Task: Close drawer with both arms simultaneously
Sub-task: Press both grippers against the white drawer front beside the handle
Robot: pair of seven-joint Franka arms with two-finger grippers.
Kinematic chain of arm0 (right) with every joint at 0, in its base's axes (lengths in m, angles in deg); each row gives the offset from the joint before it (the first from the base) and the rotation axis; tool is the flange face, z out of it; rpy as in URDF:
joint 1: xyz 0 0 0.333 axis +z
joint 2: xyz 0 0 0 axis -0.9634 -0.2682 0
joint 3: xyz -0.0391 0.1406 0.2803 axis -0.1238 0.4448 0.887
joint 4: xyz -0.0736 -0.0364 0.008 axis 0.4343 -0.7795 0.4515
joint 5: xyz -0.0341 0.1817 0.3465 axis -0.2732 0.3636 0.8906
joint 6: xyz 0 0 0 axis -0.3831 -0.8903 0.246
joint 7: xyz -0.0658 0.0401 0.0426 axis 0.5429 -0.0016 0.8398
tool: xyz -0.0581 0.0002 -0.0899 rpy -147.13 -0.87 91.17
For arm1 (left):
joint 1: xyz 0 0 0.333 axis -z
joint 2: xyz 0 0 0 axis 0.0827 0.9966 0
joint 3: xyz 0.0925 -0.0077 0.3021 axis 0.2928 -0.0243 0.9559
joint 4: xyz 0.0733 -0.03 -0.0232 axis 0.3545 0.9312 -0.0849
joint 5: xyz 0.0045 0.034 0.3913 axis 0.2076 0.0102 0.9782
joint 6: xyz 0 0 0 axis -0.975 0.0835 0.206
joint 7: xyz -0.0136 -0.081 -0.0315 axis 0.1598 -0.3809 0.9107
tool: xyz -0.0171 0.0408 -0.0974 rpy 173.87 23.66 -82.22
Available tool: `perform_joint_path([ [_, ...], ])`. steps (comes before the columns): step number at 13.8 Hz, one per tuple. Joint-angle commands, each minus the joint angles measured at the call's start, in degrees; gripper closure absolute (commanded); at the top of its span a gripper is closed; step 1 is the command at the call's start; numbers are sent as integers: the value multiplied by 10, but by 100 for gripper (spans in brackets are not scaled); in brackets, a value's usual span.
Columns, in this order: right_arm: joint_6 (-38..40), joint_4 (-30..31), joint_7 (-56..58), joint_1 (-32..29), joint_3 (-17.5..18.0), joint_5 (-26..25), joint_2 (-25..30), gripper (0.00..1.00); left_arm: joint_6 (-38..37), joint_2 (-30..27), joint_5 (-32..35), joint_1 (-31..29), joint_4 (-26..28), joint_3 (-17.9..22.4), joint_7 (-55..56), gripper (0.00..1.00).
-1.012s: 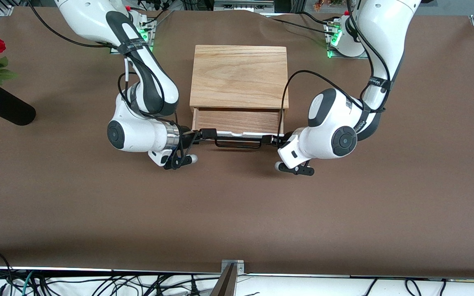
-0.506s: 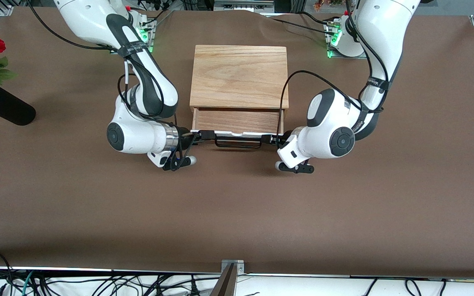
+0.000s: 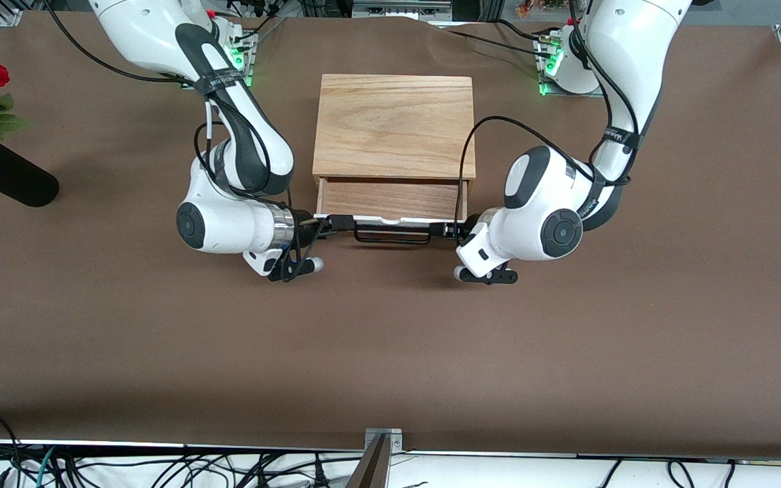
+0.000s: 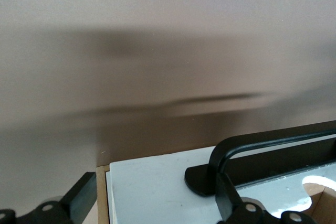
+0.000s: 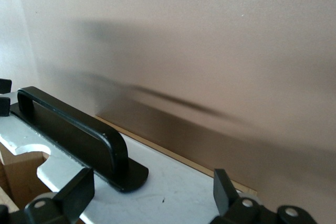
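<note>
Front view: the drawer (image 3: 390, 200) is seen as far pulled out of the box (image 3: 394, 127) as a second ago, still part open. Its white front is straddled at each end by the spread left hand (image 3: 446, 230) and right hand (image 3: 333, 222), but the push is judged not underway.

Front cam high up across the table (image 3: 390, 352), looking down at both arm bases along the top, while each wrist cam sits super close over one end of the drawer (image 3: 390, 200), both catching its white front and black handle (image 4: 273, 145), same as the front view.
</note>
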Motion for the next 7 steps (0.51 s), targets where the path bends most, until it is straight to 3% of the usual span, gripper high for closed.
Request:
perform_joint_path([
  [1, 6, -2, 4, 4, 2, 7, -5, 0, -7, -15, -17, 1, 18, -2, 3, 0],
  [7, 6, 3, 3, 6, 2, 7, -5, 0, -24, -16, -17, 0, 18, -2, 3, 0],
])
